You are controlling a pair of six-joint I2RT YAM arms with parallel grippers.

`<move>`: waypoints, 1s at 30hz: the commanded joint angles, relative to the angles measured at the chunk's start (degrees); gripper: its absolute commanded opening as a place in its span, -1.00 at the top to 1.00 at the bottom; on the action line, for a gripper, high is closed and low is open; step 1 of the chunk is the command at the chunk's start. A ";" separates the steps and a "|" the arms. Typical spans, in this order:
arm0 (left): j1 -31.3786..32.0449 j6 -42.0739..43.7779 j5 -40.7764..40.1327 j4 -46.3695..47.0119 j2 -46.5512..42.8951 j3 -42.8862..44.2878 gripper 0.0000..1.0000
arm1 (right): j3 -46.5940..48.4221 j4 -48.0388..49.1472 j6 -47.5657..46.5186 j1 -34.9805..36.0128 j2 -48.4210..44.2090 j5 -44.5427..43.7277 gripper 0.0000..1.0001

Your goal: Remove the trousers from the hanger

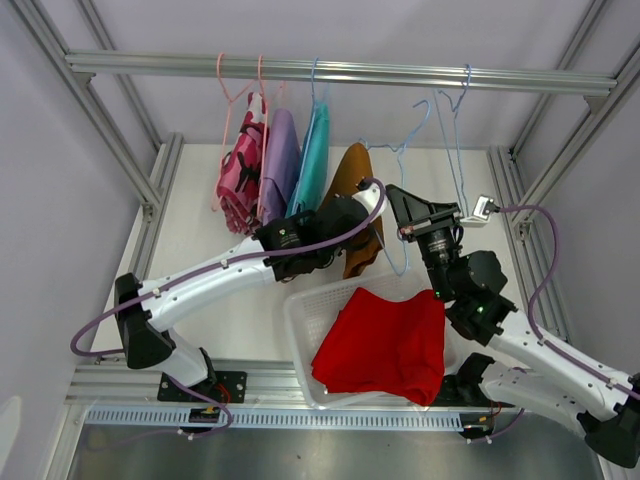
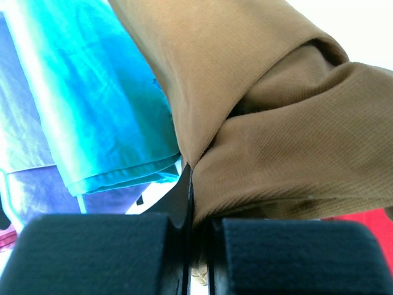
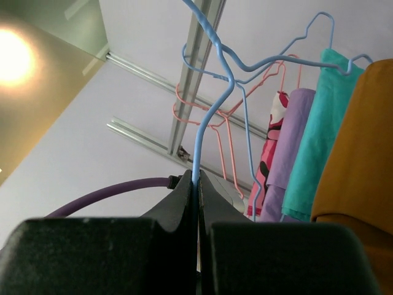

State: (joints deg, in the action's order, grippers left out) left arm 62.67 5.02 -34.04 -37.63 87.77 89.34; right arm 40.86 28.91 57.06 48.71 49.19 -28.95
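A white plastic basket [image 1: 297, 318] with a latticed wall sits on the pale surface [image 1: 200, 215], at about 6 o'clock from the middle of the top view. An aluminium rail [image 1: 340, 72] runs straight across at 12 o'clock. Slanted frame posts [image 1: 95, 115] drop from its ends at 10 and 2 o'clock. Along the near edge, at 6 o'clock, lies a slotted grey strip [image 1: 300, 418]. In the right wrist view a lamp glare [image 3: 12, 55] shines at 10 o'clock.
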 commanded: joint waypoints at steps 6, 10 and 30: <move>5.53 -0.01 7.32 35.95 -9.01 18.24 0.95 | -12.74 -33.48 -5.29 -0.46 16.99 -8.05 1.00; 5.44 0.61 7.59 35.52 -8.14 21.48 0.98 | -13.35 -31.64 -5.03 -0.46 18.93 -7.70 1.00; 5.53 -3.08 8.11 39.56 -4.36 31.51 0.99 | -16.43 -21.44 -3.45 2.00 30.08 -4.89 1.00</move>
State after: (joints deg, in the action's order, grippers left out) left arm 60.93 4.67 -37.28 -58.98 92.33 104.86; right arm 36.27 57.54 64.71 49.65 61.93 -31.51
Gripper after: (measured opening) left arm 0.037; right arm 0.020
